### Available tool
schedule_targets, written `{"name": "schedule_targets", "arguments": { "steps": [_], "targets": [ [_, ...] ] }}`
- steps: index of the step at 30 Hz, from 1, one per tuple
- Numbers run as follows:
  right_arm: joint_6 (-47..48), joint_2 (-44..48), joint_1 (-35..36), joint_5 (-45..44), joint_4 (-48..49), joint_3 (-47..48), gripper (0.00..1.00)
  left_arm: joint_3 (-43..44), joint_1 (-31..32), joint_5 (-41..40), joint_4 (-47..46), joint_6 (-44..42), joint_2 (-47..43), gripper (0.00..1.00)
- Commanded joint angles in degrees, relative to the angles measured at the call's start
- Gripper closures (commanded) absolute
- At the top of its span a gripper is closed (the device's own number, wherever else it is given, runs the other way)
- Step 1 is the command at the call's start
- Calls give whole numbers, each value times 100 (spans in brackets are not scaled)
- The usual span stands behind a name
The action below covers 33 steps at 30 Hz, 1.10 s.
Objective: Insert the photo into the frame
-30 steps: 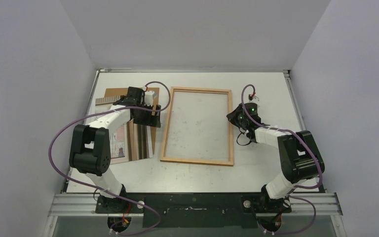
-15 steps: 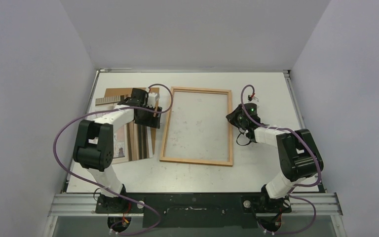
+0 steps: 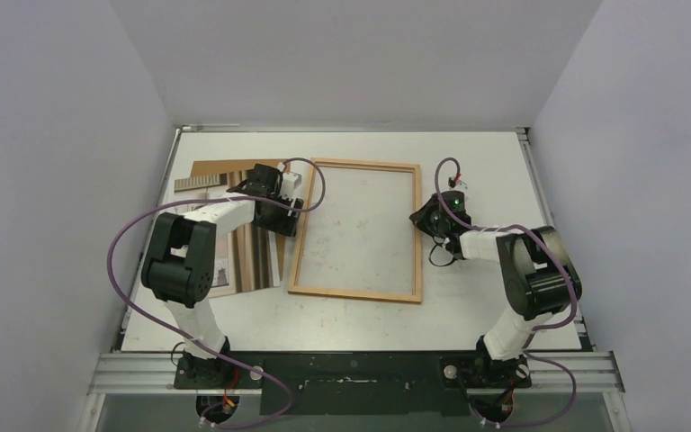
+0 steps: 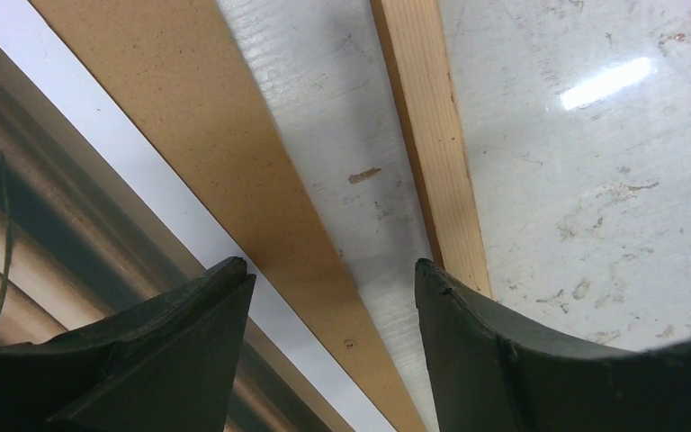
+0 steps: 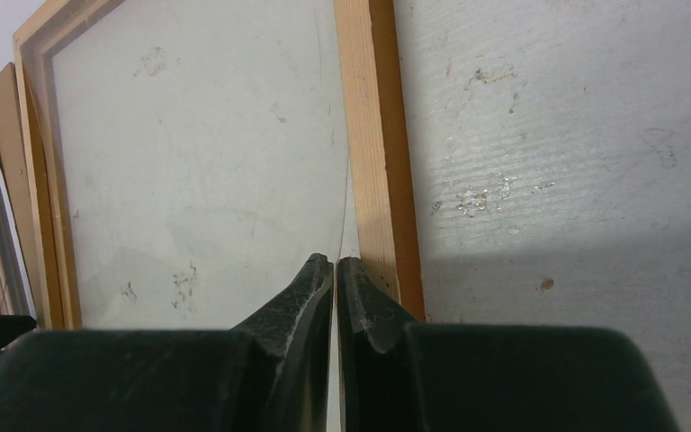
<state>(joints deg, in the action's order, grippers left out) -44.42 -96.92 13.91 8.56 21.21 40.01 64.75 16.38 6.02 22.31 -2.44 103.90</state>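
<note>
The photo (image 3: 254, 261) lay on the backing sheet (image 4: 207, 117) just beside the frame (image 3: 357, 292), the left gripper (image 4: 328, 270) being held wide open over their gap (presumably to take the print's edge), while the right gripper (image 5: 335, 261) was pressed shut against the frame's right inner edge, seemingly to steady it.

The white table (image 3: 490, 157) is scuffed and streaked, with a small brown chip (image 4: 363, 175) in its surface (another speck (image 5: 548, 284) shows in the right wrist view). At the table's far left corner lies a plain brown fibreboard sheet (image 3: 216, 167), flat, only its far strip and one long edge uncovered. Pale grey walls (image 3: 54, 162) close the table in on three sides. A metal rail (image 3: 585, 367) runs along the table's near edge.
</note>
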Motion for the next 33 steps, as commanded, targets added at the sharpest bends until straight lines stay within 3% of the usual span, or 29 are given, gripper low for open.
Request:
{"name": "schedule_targets", "arguments": {
  "steps": [1, 17, 29, 33],
  "targets": [
    [-67, -111, 37, 163, 332, 108, 95, 74, 56, -6, -211, -85, 78, 35],
    [-471, -123, 113, 1413, 1282, 205, 94, 177, 208, 198, -78, -141, 43, 37],
    [-273, 476, 540, 1642, 821, 598, 85, 196, 148, 229, -51, -90, 26, 38],
    [-236, 602, 561, 1693, 754, 520, 78, 208, 125, 239, -42, -99, 4, 38]
  ]
}}
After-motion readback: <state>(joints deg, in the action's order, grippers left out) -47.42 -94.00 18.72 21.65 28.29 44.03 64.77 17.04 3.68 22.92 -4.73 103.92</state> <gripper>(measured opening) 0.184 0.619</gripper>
